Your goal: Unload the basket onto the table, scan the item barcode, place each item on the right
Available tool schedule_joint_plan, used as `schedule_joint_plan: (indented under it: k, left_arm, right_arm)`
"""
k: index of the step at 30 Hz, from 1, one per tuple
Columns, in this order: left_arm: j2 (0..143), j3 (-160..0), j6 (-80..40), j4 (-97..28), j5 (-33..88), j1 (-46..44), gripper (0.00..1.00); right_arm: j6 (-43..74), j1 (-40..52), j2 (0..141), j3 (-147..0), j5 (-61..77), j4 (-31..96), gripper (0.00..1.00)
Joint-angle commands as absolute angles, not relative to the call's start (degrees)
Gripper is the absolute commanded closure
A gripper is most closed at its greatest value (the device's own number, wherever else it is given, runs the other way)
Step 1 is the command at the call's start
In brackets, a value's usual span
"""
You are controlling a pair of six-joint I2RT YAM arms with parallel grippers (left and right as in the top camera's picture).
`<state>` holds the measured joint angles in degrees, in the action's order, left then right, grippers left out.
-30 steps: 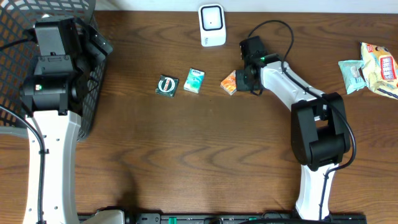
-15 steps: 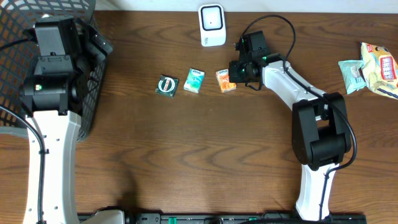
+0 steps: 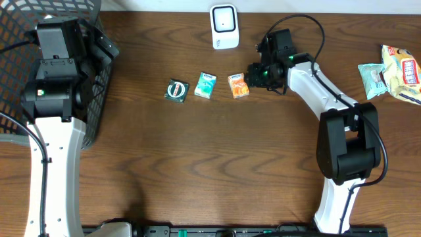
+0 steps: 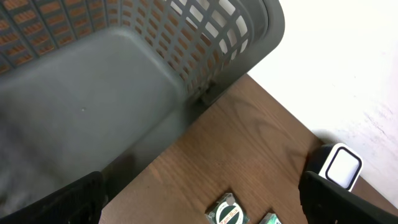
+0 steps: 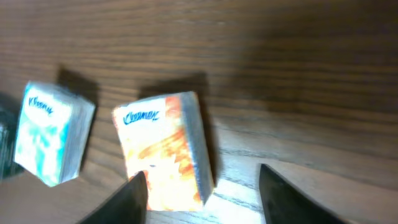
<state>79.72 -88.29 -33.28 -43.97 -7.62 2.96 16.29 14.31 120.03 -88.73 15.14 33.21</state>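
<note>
An orange Kleenex pack (image 3: pixel 238 85) lies flat on the table, below and right of the white barcode scanner (image 3: pixel 224 26). My right gripper (image 3: pixel 255 75) hovers just right of the pack, open and holding nothing. In the right wrist view the pack (image 5: pixel 165 149) lies ahead of the gripper (image 5: pixel 202 202), close to the left fingertip (image 5: pixel 127 199) and apart from the right one. My left gripper (image 4: pixel 205 208) stands wide open and empty beside the basket, with the scanner (image 4: pixel 339 167) at the right edge of its view.
A teal Kleenex pack (image 3: pixel 206 85) and a green tin (image 3: pixel 176 90) lie left of the orange pack. A grey mesh basket (image 3: pixel 20 26) stands at the far left under the left arm. Snack bags (image 3: pixel 401 69) lie at the right edge.
The right gripper has opened and let go of the orange pack, which went from tilted in the jaws to flat on the table. The gripper has drawn back slightly right. The left arm has not moved.
</note>
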Motion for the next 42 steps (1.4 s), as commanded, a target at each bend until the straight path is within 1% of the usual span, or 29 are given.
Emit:
schedule_joint_plan:
  k: [1,2,3,4,6,7,10,11,13,17,19,21,22,25,28,31,32,38,41,42]
  left_arm:
    - [79.4,-88.4,-34.0,-44.2,-7.7,3.2,0.02]
    - [79.4,-88.4,-34.0,-44.2,-7.7,3.2,0.02]
    - [79.4,-88.4,-34.0,-44.2,-7.7,3.2,0.02]
    - [79.4,-88.4,-34.0,-44.2,-7.7,3.2,0.02]
    - [79.4,-88.4,-34.0,-44.1,-7.7,3.2,0.02]
    - [79.4,-88.4,-34.0,-44.2,-7.7,3.2,0.02]
    - [79.4,-88.4,-34.0,-44.2,-7.7,3.2,0.02]
    - [79.4,-88.4,-34.0,-44.2,-7.7,3.2,0.02]
    - [79.4,-88.4,-33.9,-44.2,-7.7,3.2,0.02]
    - [79.4,-88.4,-34.0,-44.2,-7.7,3.2,0.02]
    - [79.4,-88.4,-34.0,-44.2,-7.7,3.2,0.02]
    - [79.4,-88.4,-34.0,-44.2,-7.7,3.2,0.02]
    - [79.4,-88.4,-34.0,-44.2,-7.7,3.2,0.02]
    - [79.4,-88.4,-34.0,-44.2,-7.7,3.2,0.02]
    - [79.4,-88.4,-34.0,-44.2,-7.7,3.2,0.02]
    - [79.4,-88.4,-34.0,-44.2,-7.7,3.2,0.02]
    - [79.4,-88.4,-34.0,-44.2,-7.7,3.2,0.02]
    - [79.4,-88.4,-34.0,-44.2,-7.7,3.2,0.02]
    - [79.4,-88.4,-34.0,-44.2,-7.7,3.2,0.02]
    - [79.4,-88.4,-34.0,-44.2,-7.7,3.2,0.02]
  right_arm:
    - [16.7,15.9,118.8,-89.0,15.8,33.3,0.2]
    - [16.7,16.3,118.8,-89.0,15.7,33.0,0.14]
    - [16.7,16.4,118.8,-89.0,15.8,32.9,0.11]
    - [16.7,16.6,118.8,-89.0,15.8,32.8,0.09]
    - [16.7,16.6,118.8,-89.0,15.8,32.2,0.09]
    - [16.7,16.6,118.8,-89.0,15.7,32.0,0.15]
    - [16.7,16.5,118.9,-89.0,12.4,31.9,0.24]
    - [16.7,16.5,119.0,-88.9,10.6,31.9,0.26]
    - [16.7,16.8,119.1,-88.8,8.0,32.0,0.25]
    - [16.7,17.5,119.2,-88.8,7.3,32.0,0.21]
    - [16.7,17.8,119.2,-88.8,8.6,32.0,0.08]
    - [16.7,17.8,119.2,-88.8,11.7,32.1,0.04]
    - [16.7,17.8,119.2,-88.8,12.9,32.1,0.03]
    - [15.6,18.4,119.2,-88.8,13.2,32.1,0.04]
    - [14.6,19.3,119.5,-88.8,7.8,32.4,0.2]
    - [14.7,20.0,120.3,-88.8,4.8,32.3,0.28]
    - [14.7,20.1,120.7,-88.8,4.8,32.2,0.3]
    - [14.7,20.5,123.1,-88.8,6.6,31.7,0.31]
    - [14.7,20.8,124.2,-88.8,6.6,31.7,0.4]
    - [14.7,20.8,124.5,-88.8,6.6,31.7,0.41]
